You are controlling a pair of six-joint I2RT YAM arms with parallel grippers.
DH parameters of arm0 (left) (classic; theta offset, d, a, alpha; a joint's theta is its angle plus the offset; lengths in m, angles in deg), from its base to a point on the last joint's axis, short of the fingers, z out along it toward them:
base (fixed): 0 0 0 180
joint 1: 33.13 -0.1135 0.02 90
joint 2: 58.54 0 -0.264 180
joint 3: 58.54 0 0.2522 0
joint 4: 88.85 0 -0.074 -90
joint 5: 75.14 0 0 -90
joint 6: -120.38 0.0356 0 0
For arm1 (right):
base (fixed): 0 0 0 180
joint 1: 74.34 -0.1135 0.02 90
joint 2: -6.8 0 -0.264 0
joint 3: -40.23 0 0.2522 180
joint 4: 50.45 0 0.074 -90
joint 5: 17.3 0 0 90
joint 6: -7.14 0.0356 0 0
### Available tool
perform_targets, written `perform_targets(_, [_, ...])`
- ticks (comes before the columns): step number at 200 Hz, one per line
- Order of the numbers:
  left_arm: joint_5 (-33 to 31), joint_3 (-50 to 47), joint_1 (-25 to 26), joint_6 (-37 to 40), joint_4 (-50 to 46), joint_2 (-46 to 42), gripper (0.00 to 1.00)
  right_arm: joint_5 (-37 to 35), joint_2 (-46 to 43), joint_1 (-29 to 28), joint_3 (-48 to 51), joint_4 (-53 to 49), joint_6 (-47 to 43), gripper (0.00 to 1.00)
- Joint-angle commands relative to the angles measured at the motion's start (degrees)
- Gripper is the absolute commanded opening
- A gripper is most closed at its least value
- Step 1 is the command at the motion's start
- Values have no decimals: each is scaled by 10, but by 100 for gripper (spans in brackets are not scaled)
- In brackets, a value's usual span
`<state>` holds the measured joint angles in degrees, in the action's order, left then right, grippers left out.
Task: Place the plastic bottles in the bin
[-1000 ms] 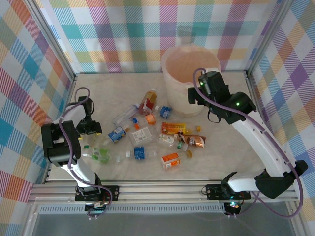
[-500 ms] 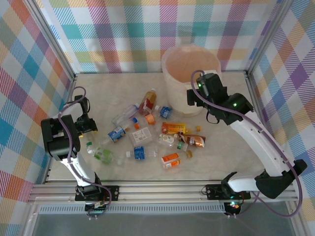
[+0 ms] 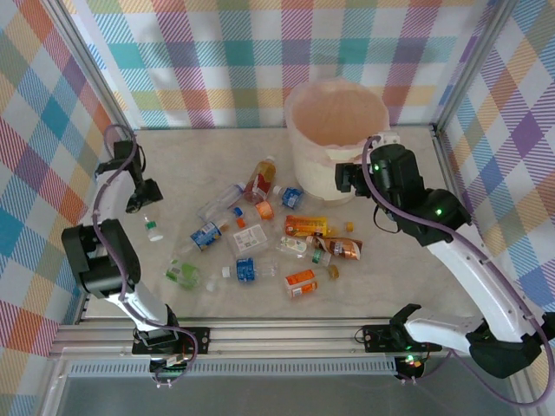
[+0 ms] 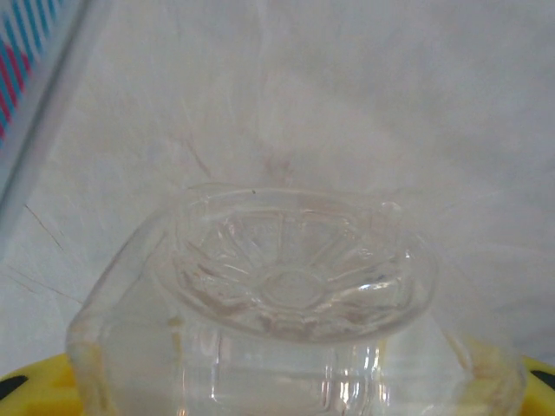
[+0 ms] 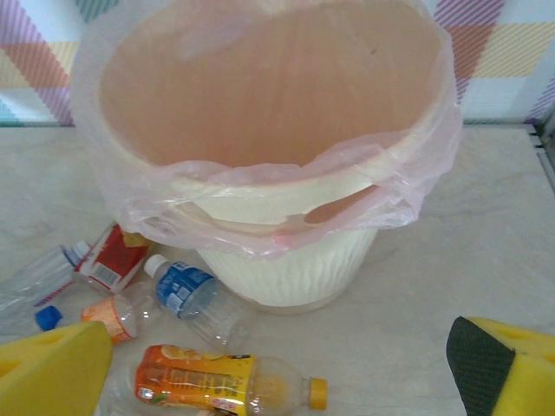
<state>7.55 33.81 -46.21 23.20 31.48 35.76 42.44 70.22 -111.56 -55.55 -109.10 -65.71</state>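
Yellow pads of my left gripper (image 3: pixel 139 199) sit at each lower corner of my left wrist view, clamped partway closed on a clear bottle (image 4: pixel 290 277) near its ribbed base. From above, that bottle hangs with its green cap (image 3: pixel 153 232) toward the near edge, well to the left of the bin (image 3: pixel 312 169). My left arm folds up from its base and reaches toward the left wall, the wrist bent back down. A metal frame post (image 4: pixel 35 130) runs close on that side.

My right gripper (image 3: pixel 344 179) stands with its jaws wide apart and nothing between them, near the bin's near-right wall and facing it. The right arm sweeps in a long arc from its base up to there.

Pink liner (image 5: pixel 260 230) droops over the bin's rim. Just before the bin lie a blue-labelled bottle (image 5: pixel 186 290) and an orange-labelled bottle (image 5: pixel 195 377); the other bottles (image 3: pixel 251 238) spread to its near left. Bare table (image 3: pixel 199 152) lies open left of the bin along the far side, and more to its right.
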Motion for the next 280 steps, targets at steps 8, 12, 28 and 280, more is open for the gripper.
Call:
perform_targets(8, [41, 42, 31, -32, -13, -66, 37, 56, -24, -3, 15, 45, -12, 100])
perform_targets(12, [42, 47, 38, -35, -12, -71, 36, 64, -25, -4, 17, 48, -15, 100])
perform_targets(28, [45, 60, 68, -55, -6, -91, 34, 83, -33, -3, 20, 56, -23, 100])
perform_targets(280, [154, 790, 443, -97, 263, 421, 20, 16, -129, -3, 105, 23, 41, 100])
